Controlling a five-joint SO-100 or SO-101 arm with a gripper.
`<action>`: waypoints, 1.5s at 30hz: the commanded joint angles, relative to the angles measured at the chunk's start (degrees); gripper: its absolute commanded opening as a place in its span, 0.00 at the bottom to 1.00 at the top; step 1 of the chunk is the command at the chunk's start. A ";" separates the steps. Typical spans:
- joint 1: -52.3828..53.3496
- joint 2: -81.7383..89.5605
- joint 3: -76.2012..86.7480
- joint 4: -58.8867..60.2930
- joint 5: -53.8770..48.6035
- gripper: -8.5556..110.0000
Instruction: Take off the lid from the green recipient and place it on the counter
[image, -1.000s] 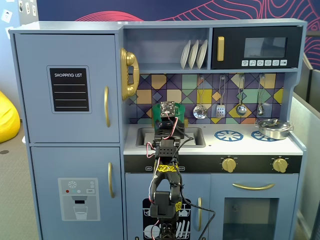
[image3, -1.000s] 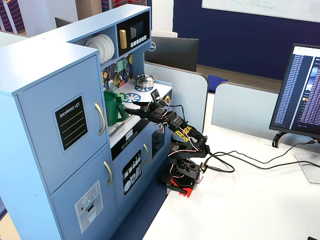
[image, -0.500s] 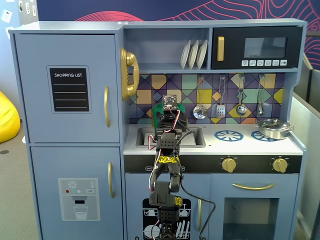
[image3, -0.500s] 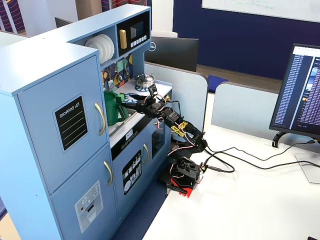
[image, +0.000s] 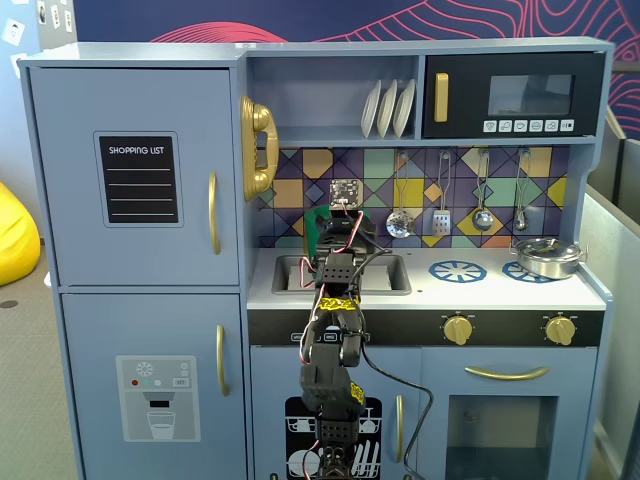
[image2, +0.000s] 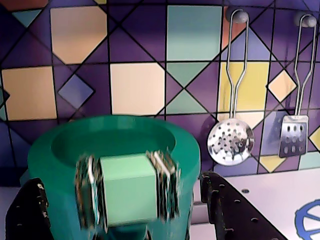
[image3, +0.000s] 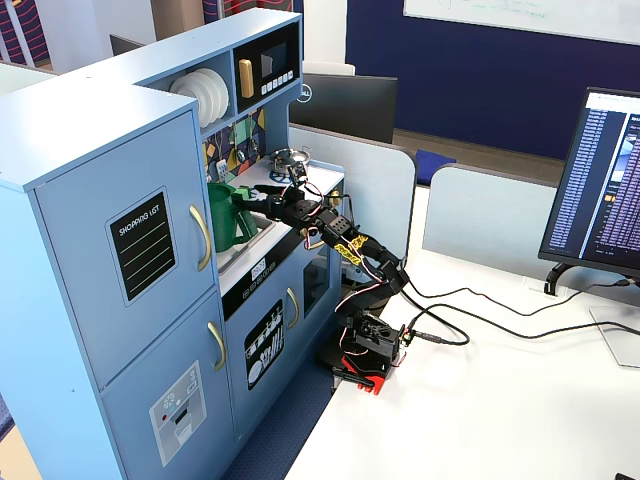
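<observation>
Behind our arm, a skimmer (image2: 231, 142) and spatula (image2: 293, 141) hang on the tiled wall; a metal pot (image: 546, 256) sits well apart on the white surface (image: 500, 290). Our fingers (image2: 164, 185) are open on either side of the handle block of the lid (image2: 115, 150), which is still on the green container (image3: 224, 216).

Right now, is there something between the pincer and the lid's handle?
Nothing visible. In the wrist view the pincer already has its fingers on both sides of the lid's light green handle block, on top of the green recipient.
</observation>
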 joint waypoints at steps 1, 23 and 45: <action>0.18 -1.76 -5.98 -0.88 0.62 0.35; -1.67 -8.88 -10.99 1.85 0.00 0.33; -3.78 -9.32 -11.69 -2.99 0.18 0.07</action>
